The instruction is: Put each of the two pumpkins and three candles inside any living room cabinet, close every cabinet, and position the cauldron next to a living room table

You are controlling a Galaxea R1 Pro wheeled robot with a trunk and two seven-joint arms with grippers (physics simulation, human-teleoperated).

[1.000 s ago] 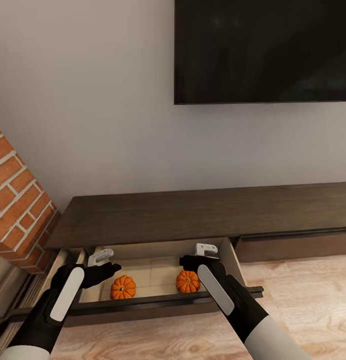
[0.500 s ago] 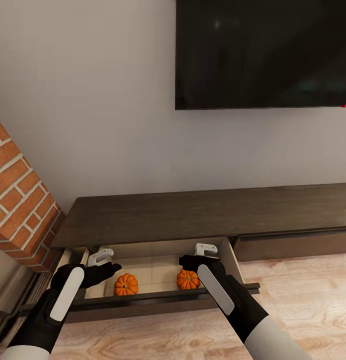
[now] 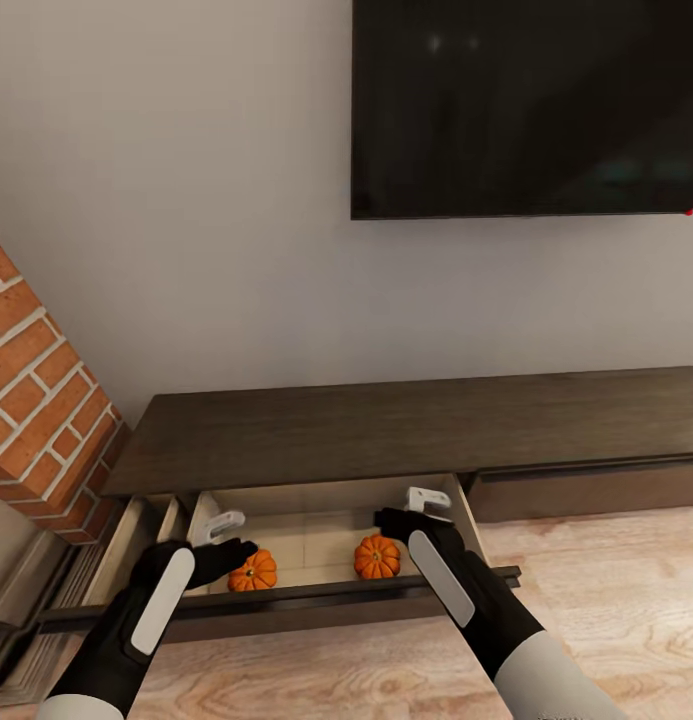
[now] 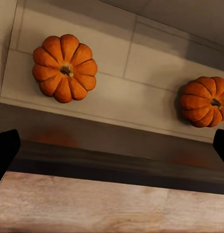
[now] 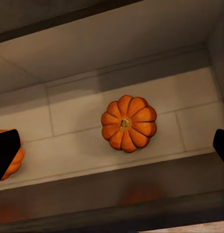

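Head view: nearest to us our two dark forearms reach forward and down over the wooden floor (image 3: 606, 590). Our left hand (image 3: 224, 538) hangs above the left part of the open drawer (image 3: 286, 600), and our right hand (image 3: 418, 512) hangs above its right part. In the wrist views the two black fingertips (image 4: 5, 150) of each hand sit at opposite edges of its own picture, so both hands are spread wide and hold nothing.

Just beyond the drawer's dark front edge, two pumpkins rest upright on the pale beige drawer floor, well apart from each other. The left pumpkin (image 3: 253, 571) lies partly under our left hand; the right pumpkin (image 3: 377, 557) lies just beside our right hand, toward the drawer's middle. From the left wrist we see both, the left pumpkin (image 4: 64, 68) and the right pumpkin (image 4: 205, 101). From the right wrist the right pumpkin (image 5: 129, 123) sits near the middle, stem up.

Farther on, the long dark cabinet (image 3: 406, 425) runs along the wall, with a shut drawer (image 3: 586, 490) to the right of the open one. A brick column (image 3: 36, 400) stands at the left, and a black screen (image 3: 526, 105) hangs on the wall above.
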